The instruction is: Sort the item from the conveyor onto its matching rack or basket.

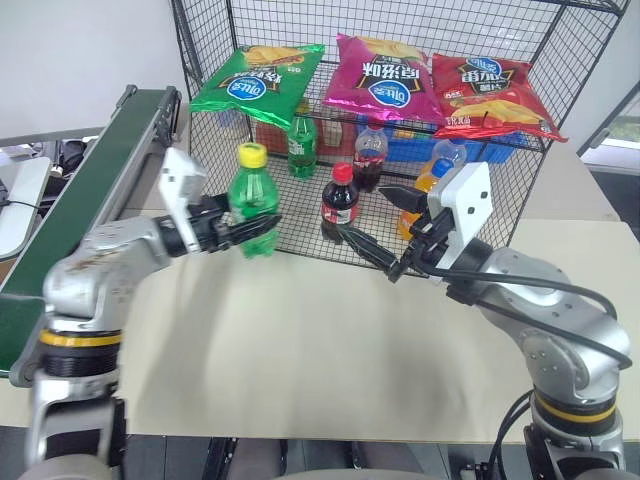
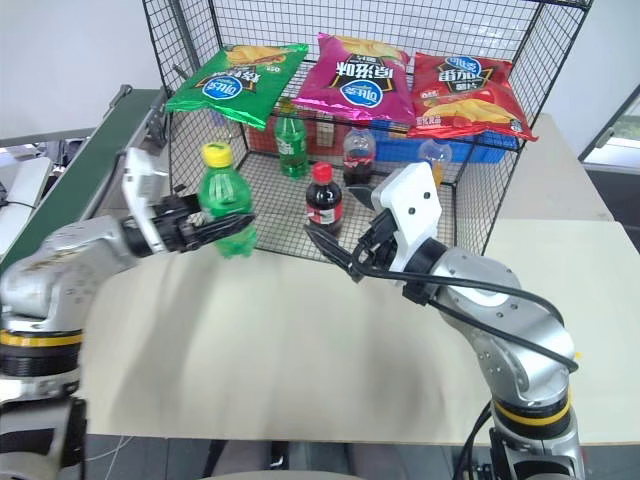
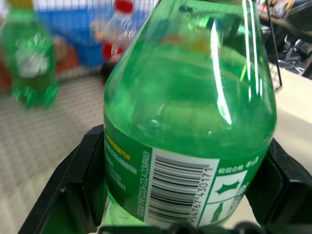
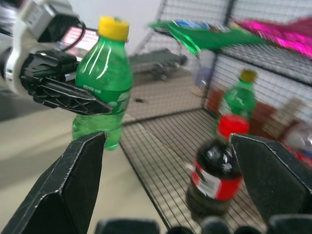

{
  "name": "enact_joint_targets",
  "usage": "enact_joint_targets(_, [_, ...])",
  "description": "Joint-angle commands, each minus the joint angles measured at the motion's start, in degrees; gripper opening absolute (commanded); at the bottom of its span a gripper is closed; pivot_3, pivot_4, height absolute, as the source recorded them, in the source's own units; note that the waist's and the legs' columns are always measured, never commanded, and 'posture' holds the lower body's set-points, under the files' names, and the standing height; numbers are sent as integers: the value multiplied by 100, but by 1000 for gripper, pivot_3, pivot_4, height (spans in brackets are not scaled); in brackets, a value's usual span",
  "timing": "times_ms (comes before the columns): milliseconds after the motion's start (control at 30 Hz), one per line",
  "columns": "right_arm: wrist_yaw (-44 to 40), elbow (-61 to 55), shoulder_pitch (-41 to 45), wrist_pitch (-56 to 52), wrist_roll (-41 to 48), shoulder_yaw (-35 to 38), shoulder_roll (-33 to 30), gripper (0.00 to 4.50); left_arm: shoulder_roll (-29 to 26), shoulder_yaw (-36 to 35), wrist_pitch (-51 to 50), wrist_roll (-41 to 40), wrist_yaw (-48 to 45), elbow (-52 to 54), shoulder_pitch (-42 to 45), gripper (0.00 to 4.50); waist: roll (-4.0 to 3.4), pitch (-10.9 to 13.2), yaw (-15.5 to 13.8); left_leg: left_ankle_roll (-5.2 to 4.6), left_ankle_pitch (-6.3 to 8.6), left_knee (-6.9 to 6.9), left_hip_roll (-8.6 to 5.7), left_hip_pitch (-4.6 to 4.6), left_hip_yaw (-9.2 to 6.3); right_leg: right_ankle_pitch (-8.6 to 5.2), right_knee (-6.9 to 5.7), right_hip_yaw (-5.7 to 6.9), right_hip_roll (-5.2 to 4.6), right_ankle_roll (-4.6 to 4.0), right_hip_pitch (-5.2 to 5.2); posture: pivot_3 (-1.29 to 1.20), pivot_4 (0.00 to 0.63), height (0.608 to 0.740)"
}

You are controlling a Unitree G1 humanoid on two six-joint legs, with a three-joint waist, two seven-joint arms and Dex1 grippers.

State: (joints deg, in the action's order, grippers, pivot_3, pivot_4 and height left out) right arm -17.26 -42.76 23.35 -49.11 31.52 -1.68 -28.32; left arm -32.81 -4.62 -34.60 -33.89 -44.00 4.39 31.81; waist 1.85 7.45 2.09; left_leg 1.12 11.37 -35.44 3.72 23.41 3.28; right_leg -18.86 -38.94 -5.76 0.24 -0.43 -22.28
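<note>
Left eye view: my left gripper (image 1: 255, 232) clamps yellow-capped green bottle (image 1: 252, 196) upright at cage (image 1: 420, 40) front, 10 o'clock corner. Right gripper (image 1: 385, 228) spread empty, cola bottle (image 1: 340, 200) at its 11 o'clock. Left wrist view: fingers (image 3: 63, 195) squeeze bottle label. Right wrist view: jaws wide apart.

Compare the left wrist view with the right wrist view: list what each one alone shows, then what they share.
Left wrist alone: the barcode on the green bottle's label, with the left gripper's jaws clamped on both sides of it.

Right wrist alone: the bottle's yellow cap, the chip bags on the cage's top shelf, and the right gripper with jaws open.

Both: the green bottle, the red-capped cola bottle, and the darker green bottle inside the cage.
</note>
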Motion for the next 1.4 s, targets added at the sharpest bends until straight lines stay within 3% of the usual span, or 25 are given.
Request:
enact_joint_targets(33, [294,-261,-1,-29,-232,-116,111,4500,412,28,937,614,490,-329,310,3154,0,0,28,0,0,0,2,0,0,0,1,-3,3,0,0,0,150,740])
enact_joint_targets(200, [456,-116,148,-60,-280,-322,454,4500,1442,148,2280,1383,1183,-1746,601,3154,0,0,2,0,0,-2,7,-1,-4,0,-3,-6,17,-1,1,0,150,740])
enact_joint_targets(367, [383,1,326,-16,-337,-332,580,4500,1979,62,3161,1721,1453,-2940,996,3154,-1,0,-19,-7,4,-40,4,35,-4,0,-1,0,23,0,-1,0,150,740])
enact_joint_targets(900, [218,163,331,77,-572,-275,494,4500,2349,-306,4858,2084,1760,-6005,2274,3154,0,0,-115,-10,5,-42,-2,40,0,0,3,6,25,0,0,0,150,740])
enact_joint_targets(967, [203,183,347,72,-596,-242,498,4500,2357,-331,4919,2079,1679,-6158,2319,4201,0,0,-118,-10,5,-42,-1,40,0,0,2,7,25,1,0,0,150,740])
enact_joint_targets(1000, [200,186,350,67,-603,-220,498,4500,2358,-354,4936,2062,1652,-6212,2337,4457,0,0,-120,-10,5,-42,-1,41,0,0,1,8,26,1,0,0,150,740])
enact_joint_targets(1233, [177,186,339,55,-623,-190,521,4500,2252,-393,4822,2057,1346,-6002,2125,4457,-3,-2,-118,-9,5,-42,-1,38,1,0,0,9,27,1,2,0,150,740])
enact_joint_targets(1400, [67,299,346,147,-644,-192,528,4500,1961,-355,4277,2029,1184,-4907,1406,4457,-5,-3,-96,-6,3,-42,5,33,2,0,-4,9,31,1,2,0,150,740])
